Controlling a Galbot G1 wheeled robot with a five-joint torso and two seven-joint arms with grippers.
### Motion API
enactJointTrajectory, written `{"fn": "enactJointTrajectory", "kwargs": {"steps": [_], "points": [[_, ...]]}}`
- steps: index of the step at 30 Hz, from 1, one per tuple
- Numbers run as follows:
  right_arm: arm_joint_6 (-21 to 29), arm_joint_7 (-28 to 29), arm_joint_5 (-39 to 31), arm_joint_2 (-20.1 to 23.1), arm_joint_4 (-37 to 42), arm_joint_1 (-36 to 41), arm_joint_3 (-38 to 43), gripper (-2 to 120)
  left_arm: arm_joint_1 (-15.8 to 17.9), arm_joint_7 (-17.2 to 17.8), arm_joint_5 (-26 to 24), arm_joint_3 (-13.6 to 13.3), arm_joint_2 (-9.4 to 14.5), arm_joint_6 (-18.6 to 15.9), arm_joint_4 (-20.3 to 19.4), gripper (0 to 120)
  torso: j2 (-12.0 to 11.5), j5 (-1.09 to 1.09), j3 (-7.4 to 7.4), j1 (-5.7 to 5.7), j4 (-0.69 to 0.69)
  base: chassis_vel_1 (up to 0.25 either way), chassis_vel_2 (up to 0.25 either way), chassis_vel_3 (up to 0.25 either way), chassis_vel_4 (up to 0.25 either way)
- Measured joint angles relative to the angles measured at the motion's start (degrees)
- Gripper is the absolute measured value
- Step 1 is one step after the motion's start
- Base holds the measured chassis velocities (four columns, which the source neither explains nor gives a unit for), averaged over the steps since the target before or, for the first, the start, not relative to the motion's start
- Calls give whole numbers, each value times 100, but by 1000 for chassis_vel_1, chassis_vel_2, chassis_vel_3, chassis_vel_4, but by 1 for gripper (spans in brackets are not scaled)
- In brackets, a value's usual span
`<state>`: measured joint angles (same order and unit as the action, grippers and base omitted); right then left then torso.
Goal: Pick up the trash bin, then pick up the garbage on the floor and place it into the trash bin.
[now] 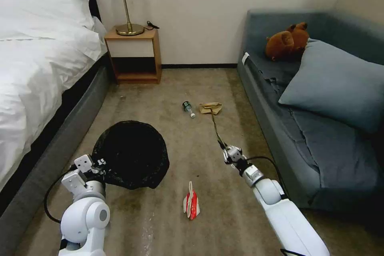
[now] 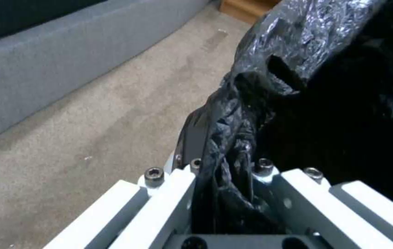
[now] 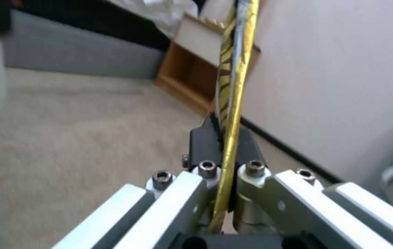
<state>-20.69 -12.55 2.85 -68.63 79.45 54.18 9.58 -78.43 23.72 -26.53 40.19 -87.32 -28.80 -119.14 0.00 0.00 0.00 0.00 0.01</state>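
Left claw (image 2: 226, 166) clamps trash bin (image 1: 132, 154) | right claw (image 3: 226, 152) pinches snack wrapper (image 3: 233, 69)

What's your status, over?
Left gripper shut on trash bin liner. Right gripper shut on yellow wrapper. Red packet, bottle, tan paper on floor.

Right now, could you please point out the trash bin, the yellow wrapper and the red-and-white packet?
trash bin (image 1: 132, 154): head view, black liner.
yellow wrapper (image 3: 229, 103): right wrist view, mid-strip.
red-and-white packet (image 1: 192, 205): head view, its middle.

A bedroom: a white-sheeted bed (image 1: 36, 56), wooden nightstand (image 1: 134, 54) with lamp (image 1: 126, 0), grey sofa (image 1: 316, 100), carpeted floor (image 1: 180, 160).
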Motion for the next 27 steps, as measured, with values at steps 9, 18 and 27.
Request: {"fn": "enactJointTrajectory", "kwargs": {"steps": [9, 18, 27], "points": [[586, 758, -792, 1219, 1473, -630, -1198, 0, 75, 1, -5, -66, -7, 31, 128, 2, 0, -1, 0, 0, -2, 0, 0, 0, 0], [1324, 1313, -1954, 1681, 1987, -1969, -2901, 0, 165, 46, 33, -227, -19, 56, 223, 2, 0, 0, 0, 0, -1, 0, 0, 0, 0], [1501, 1348, -2282, 1736, 1973, -2414, -3444, 0, 203, 57, 35, -268, -28, 122, 312, 2, 0, 0, 0, 0, 0, 0, 0, 0, 0]]}}
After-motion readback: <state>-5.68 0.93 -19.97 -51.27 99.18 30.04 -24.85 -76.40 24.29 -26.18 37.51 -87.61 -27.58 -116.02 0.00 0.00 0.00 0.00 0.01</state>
